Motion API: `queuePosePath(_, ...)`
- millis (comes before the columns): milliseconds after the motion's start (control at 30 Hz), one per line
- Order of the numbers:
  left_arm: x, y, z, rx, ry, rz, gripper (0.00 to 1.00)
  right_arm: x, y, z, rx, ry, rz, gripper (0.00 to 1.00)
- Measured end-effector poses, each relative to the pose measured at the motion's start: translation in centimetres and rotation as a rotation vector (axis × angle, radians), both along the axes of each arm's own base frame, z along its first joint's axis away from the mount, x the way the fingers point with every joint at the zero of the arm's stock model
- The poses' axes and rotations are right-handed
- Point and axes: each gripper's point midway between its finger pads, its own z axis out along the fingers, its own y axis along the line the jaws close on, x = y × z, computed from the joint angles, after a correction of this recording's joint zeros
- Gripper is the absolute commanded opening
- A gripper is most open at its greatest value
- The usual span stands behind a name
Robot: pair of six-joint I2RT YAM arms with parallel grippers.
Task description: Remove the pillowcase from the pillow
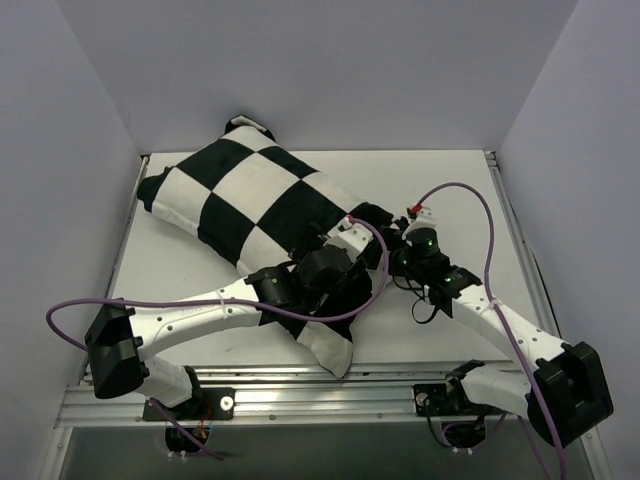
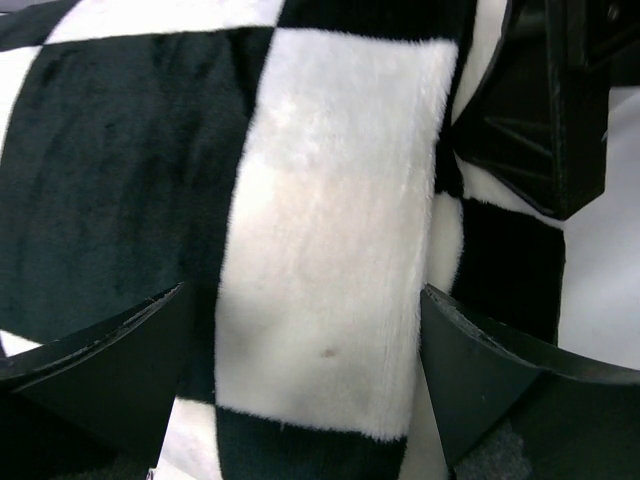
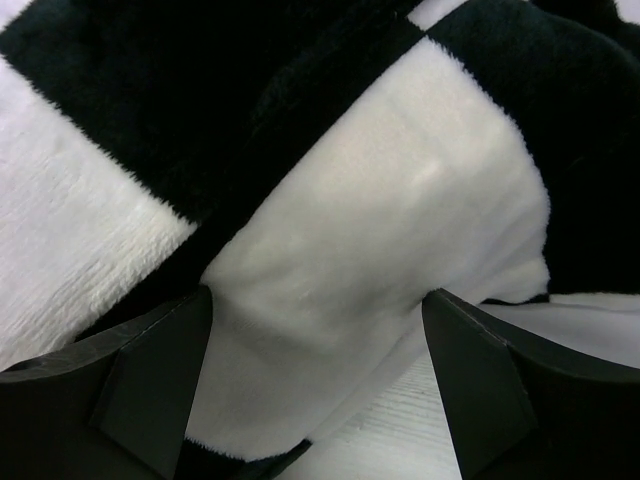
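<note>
At the far left, the checkerboard pillowcase begins against the wall and runs diagonally across the white table toward the near middle. It looks full and rounded, so we judge the pillow is inside it, though no bare pillow shows.

The plush pile looks soft, light and floppy. We expect it to bunch and stretch rather than slide as one piece. The stuffing should give under pressure, so a shallow pinch ought to catch cloth alone, while a deep one may trap the pillow too.

Near the middle, the left gripper hangs over the right-hand part of the case. Its jaws are spread wide with a white square between them, and they hold nothing.

Just to its right, the right gripper comes in from the right edge. Its jaws are also well apart, and a raised fold of white plush bulges between them, unpinched, with bare table just beyond.

That fold seems the better place to take hold, since it stands proud of the filling. One gripper could pin the pillow while the other draws the cloth off. We cannot tell from here which end is the open mouth, possibly the near tip.
</note>
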Motion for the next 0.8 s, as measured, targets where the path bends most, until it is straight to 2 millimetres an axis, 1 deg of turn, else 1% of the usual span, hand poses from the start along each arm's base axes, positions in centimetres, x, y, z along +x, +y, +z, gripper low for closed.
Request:
queuePosePath(133,0.7,0.4,0.6,-0.012,-0.026,0.036,0.97,0.2,0.1,-2.0,0.036,0.043,0.008,0.80)
queuePosePath(267,1.5,1.1,0.7,-0.012,-0.034,0.068,0.97,0.4,-0.3,-3.0,0.082,0.072,-0.001,0.79)
queuePosePath(400,1.7,1.3,0.7,-0.017,-0.031,0.076,0.97,0.6,-0.6,-3.5,0.117,0.089,-0.001,0.79)
queuePosePath(533,1.6,0.9,0.7,-0.027,-0.022,0.059,0.97,0.6,-0.3,-3.9,0.144,0.101,0.011,0.78)
queuePosePath(700,1.6,-0.3,0.6,-0.041,-0.003,0.028,0.97,0.6,-0.2,-3.9,0.157,0.103,0.016,0.77)
queuePosePath(800,1.6,-0.9,0.0,-0.039,0.013,0.018,0.97,0.6,-0.2,-3.8,0.159,0.099,0.016,0.77)
